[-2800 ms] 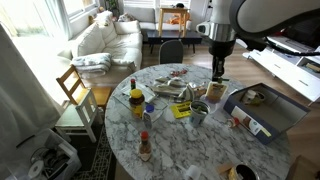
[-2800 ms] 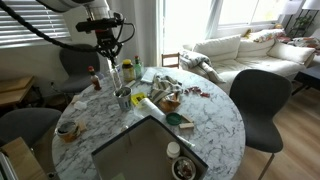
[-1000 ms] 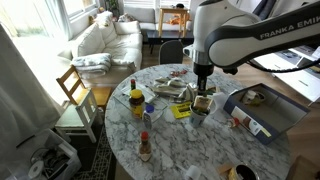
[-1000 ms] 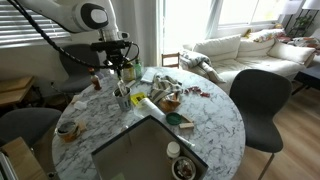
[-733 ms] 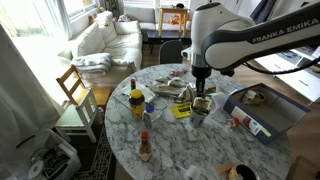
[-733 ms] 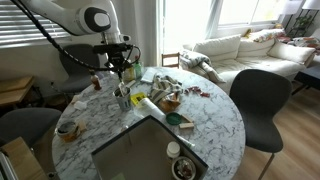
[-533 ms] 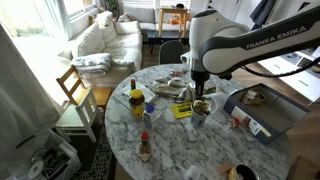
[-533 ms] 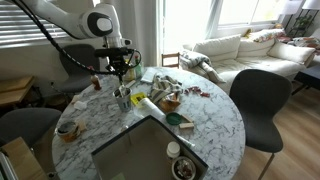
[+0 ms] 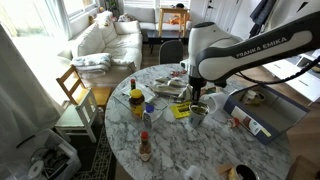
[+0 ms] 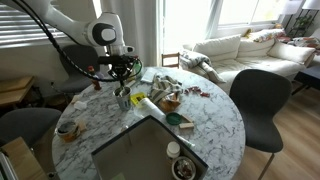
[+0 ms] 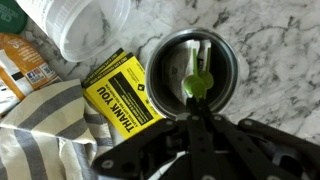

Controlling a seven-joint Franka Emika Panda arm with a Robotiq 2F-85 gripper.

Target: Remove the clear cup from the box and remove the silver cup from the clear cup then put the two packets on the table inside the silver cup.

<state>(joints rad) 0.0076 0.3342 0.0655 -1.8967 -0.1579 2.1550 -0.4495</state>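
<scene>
A: Surface, room?
B: Round marble table [image 9: 170, 135] in a living room, with a pale sofa [image 9: 100, 40] behind it.
A: Gripper?
B: Your gripper [image 11: 199, 95] is pinched on a slim green plastic piece, right over the silver cup [image 11: 160, 75].
A: The cup?
B: Round, dull metal, dark inside, with something white in it. It stands on the marble. A yellow card [image 11: 122, 95] touches it and the clear cup [image 11: 90, 25] is beside it. The blue-grey box [image 10: 140, 150] is near.

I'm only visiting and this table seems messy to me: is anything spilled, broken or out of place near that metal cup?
Nothing looks spilled or broken. Two small oddities: a yellow THANK YOU card lies crooked right against the silver cup, and a slim green plastic piece stands on end inside it, apparently pinched by the shut jaws.
</scene>
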